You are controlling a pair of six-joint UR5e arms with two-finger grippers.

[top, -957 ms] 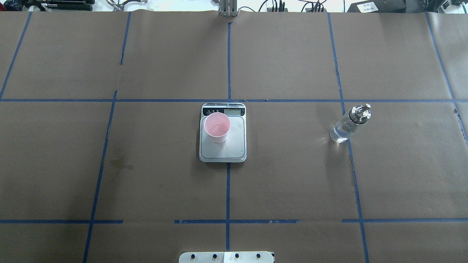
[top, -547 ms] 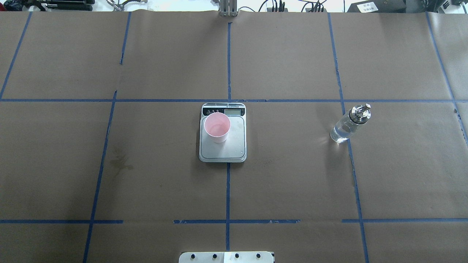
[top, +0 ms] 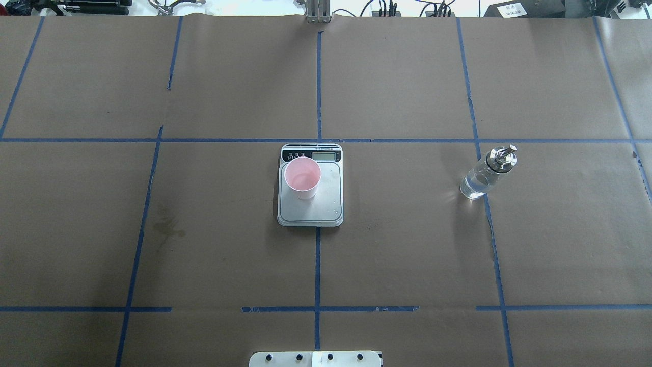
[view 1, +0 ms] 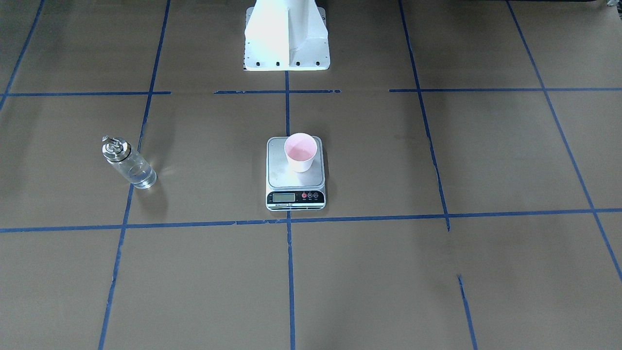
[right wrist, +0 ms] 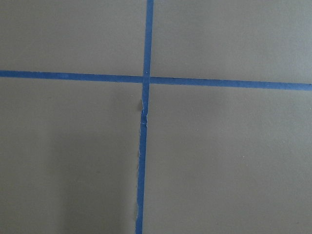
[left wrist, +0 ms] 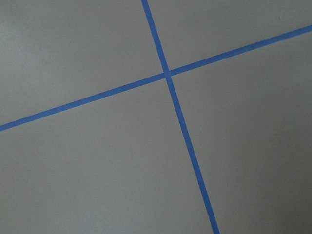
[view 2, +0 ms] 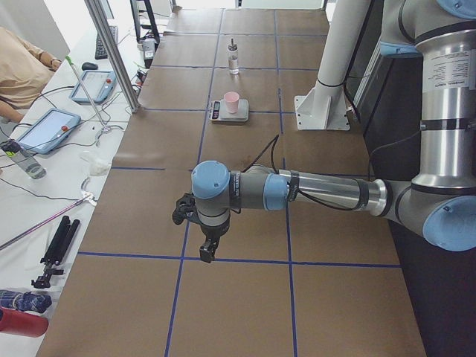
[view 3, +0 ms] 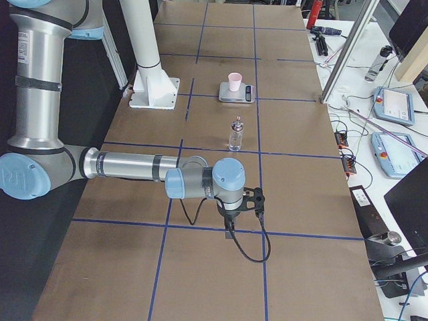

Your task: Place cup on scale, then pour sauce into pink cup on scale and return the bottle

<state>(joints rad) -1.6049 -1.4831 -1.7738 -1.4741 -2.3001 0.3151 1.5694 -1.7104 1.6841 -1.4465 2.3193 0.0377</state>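
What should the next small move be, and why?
Probably bring the right gripper over toward the bottle. The cup already sits on the scale. The bottle stands upright on the table on the robot's right, with nothing holding it, and that gripper hangs far from it. I cannot tell whether the cup already holds sauce; if it does, nothing is left to do.

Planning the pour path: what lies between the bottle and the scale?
Nothing but bare brown paper between the bottle and the scale, clearest in the overhead view.
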